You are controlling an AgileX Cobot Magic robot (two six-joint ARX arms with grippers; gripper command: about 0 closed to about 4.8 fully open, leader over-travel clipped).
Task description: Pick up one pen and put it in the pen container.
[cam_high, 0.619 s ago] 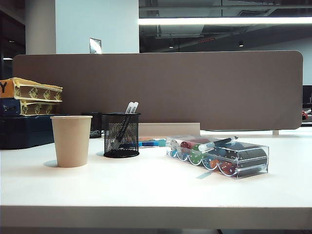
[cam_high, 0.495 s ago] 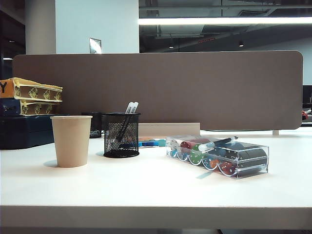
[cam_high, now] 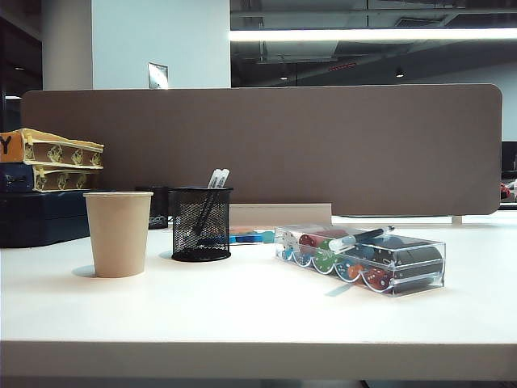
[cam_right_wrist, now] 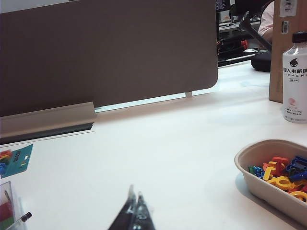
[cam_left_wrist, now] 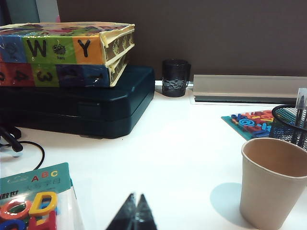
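Note:
The pen [cam_high: 361, 237], black with a whitish cap end, lies across the top of a clear box of coloured chips [cam_high: 404, 271] right of centre; its dark tip [cam_right_wrist: 23, 217] also shows in the right wrist view. The pen container [cam_high: 201, 224], a black mesh cup, stands left of the box and holds two white-topped pens [cam_high: 218, 178]; its rim [cam_left_wrist: 283, 115] shows in the left wrist view. Neither gripper appears in the exterior view. My left gripper [cam_left_wrist: 135, 197] is shut and empty, high over the table near the paper cup [cam_left_wrist: 273, 182]. My right gripper [cam_right_wrist: 135, 194] is shut, empty, over bare table.
A beige paper cup [cam_high: 118, 234] stands left of the mesh cup. Stacked boxes [cam_high: 48, 158] and a dark case [cam_left_wrist: 81, 103] fill the far left. A brown divider [cam_high: 266, 145] closes the back. A tray of coloured letters [cam_right_wrist: 276, 175] and a bottle [cam_right_wrist: 295, 79] sit at the right.

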